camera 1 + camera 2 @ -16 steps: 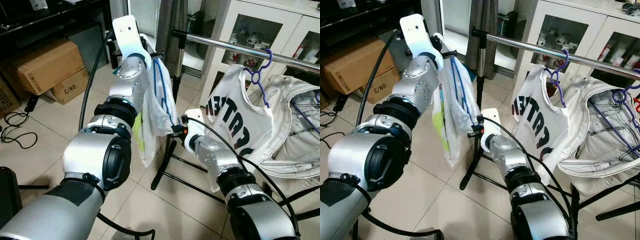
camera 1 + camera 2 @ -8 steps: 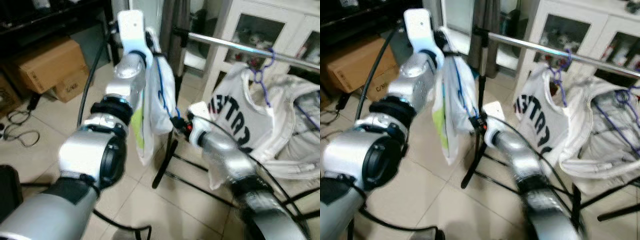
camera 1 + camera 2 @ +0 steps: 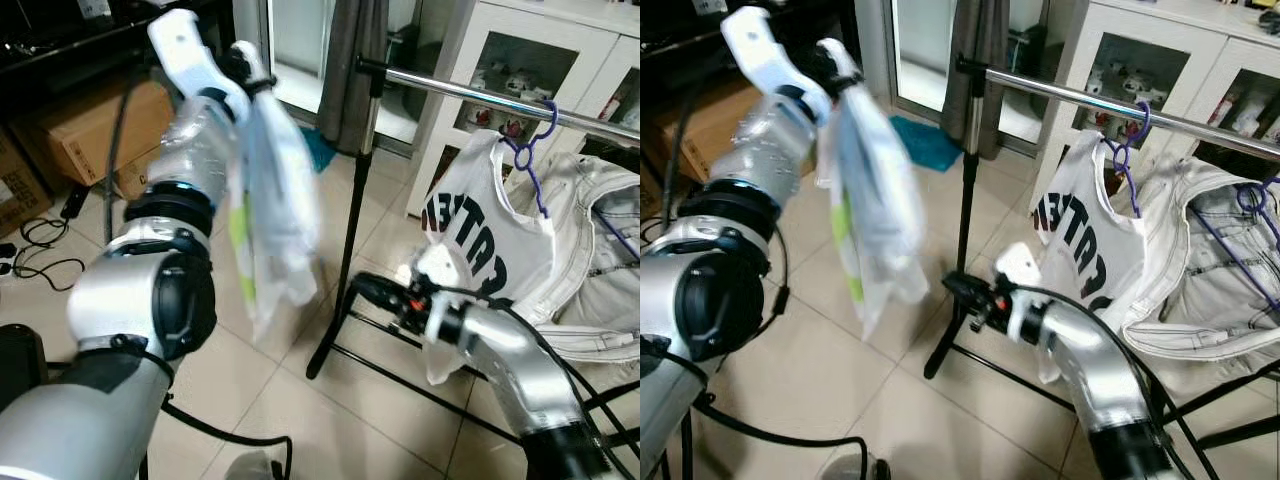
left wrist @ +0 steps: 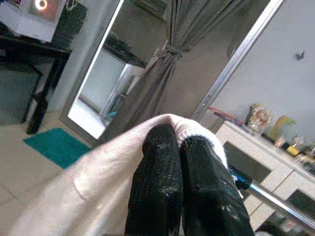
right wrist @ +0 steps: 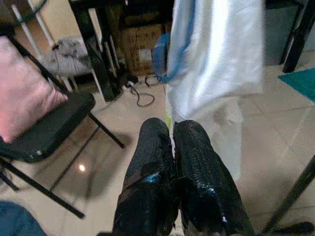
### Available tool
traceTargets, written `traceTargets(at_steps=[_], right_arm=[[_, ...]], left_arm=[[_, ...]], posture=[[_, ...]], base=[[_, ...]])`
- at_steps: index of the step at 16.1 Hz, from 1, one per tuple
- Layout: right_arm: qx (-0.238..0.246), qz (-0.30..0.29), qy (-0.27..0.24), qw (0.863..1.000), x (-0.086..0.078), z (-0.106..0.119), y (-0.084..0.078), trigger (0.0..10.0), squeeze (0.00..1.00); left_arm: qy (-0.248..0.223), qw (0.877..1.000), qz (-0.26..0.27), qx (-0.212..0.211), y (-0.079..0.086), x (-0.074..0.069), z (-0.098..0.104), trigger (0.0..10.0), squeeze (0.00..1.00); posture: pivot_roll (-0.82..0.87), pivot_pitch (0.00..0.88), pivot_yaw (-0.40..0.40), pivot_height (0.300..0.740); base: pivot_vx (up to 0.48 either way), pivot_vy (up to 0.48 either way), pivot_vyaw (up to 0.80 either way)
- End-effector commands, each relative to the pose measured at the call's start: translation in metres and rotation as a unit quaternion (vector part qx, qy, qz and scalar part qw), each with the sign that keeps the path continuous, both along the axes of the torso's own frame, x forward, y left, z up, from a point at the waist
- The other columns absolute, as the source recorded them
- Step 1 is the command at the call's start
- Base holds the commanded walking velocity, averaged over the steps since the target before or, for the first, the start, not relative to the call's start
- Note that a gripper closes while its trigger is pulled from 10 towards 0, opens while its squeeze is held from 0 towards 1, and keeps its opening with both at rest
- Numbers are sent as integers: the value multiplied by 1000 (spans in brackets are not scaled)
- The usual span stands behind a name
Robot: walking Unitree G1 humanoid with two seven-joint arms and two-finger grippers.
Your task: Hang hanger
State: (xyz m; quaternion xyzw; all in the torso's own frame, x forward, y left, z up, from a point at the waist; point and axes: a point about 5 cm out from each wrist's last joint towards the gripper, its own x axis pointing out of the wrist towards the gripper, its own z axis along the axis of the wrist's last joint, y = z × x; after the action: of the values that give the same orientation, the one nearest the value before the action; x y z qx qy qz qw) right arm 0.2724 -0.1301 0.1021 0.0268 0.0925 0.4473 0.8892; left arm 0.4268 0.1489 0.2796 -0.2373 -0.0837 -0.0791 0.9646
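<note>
**White garment held high at the upper left, rail end free at centre**

The clothes rail runs from top centre toward the upper right of the head views, its near end capped on a black upright pole whose feet spread across the tiled floor at lower centre. The stretch of bar between that end and the first purple hanger is bare. Under that hanger a white printed T-shirt droops, with a pale jacket crowding the right edge beside it.

At the upper left the left gripper is raised, its two black fingers pressed together on the top of a white garment, which hangs blurred down to mid-frame, well apart from the rail's end. In the left wrist view the pale cloth wraps over the closed fingers. The garment's hanger cannot be made out in the head views; the right wrist view shows a blue loop at its edge.

The right gripper sits at lower centre, just beside the pole's base, fingers closed together and holding nothing.

Cardboard boxes line the left edge.
</note>
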Motion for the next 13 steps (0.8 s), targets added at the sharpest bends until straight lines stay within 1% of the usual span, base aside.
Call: traceTargets(at_steps=[1, 2, 3, 4, 5, 6, 7, 8, 9, 10, 11, 12, 13], right_arm=[[28, -13, -14, 999, 0, 11, 0, 0, 0], [33, -17, -14, 999, -1, 12, 1, 0, 0], [28, -25, -10, 999, -4, 11, 4, 0, 0], [16, -35, -8, 999, -5, 9, 4, 7373, 0], [2, -60, 2, 998, -6, 5, 1, 10000, 0], [-11, -83, 15, 996, -8, -1, -2, 10000, 0], [-22, -123, 30, 992, -11, -7, -7, 10000, 961], [-33, -163, 40, 985, -13, -13, -13, 10000, 1000], [-34, -201, 51, 978, -15, -17, -19, 10000, 1000], [-35, -223, 54, 973, -17, -18, -21, 10000, 1000], [-37, -243, 57, 968, -19, -19, -24, 10000, 1000], [-55, -274, 59, 958, -25, -23, -28, 10000, 1000], [-53, -297, 72, 951, -31, -28, -31, 10000, 1000]], left_arm=[[-1, 1000, -20, -1, -6, -1, -2, 0, 0], [4, 1000, -21, 0, -7, -1, -5, 0, 0], [16, 999, -20, 31, -10, -1, -13, 0, 0], [20, 998, -16, 63, -11, -2, -17, 0, 0], [26, 994, -5, 108, -11, -2, -23, 0, 0], [34, 989, 0, 144, -12, -4, -31, 0, 0], [42, 981, -22, 189, -16, -7, -44, 0, 0], [39, 972, -50, 228, -20, -11, -56, 0, 0], [47, 958, -82, 270, -22, -17, -72, 0, 0], [50, 948, -105, 297, -23, -22, -83, 0, 0], [71, 937, -129, 317, -21, -29, -99, 0, 0], [101, 922, -161, 336, -17, -44, -128, 0, 0], [118, 923, -160, 329, -12, -57, -148, 0, 0]], posture=[[24, 0, 17, 740], [24, 0, 17, 740], [24, 0, 15, 740], [25, 0, 14, 740], [26, 0, 12, 740], [26, 0, 10, 740], [24, 0, 12, 740], [20, 0, 16, 740], [18, 0, 22, 740], [12, 0, 27, 740], [0, 0, 37, 740], [-10, 0, 41, 740], [-19, 0, 50, 740]], base=[[0, 0, 0], [0, 0, 0], [0, 0, 0], [0, 0, 0], [0, 0, 0], [0, 0, 0], [0, 0, 0], [0, 0, 0], [0, 0, 0], [0, 0, 0], [0, 0, 0], [0, 0, 0], [0, 0, 0]])
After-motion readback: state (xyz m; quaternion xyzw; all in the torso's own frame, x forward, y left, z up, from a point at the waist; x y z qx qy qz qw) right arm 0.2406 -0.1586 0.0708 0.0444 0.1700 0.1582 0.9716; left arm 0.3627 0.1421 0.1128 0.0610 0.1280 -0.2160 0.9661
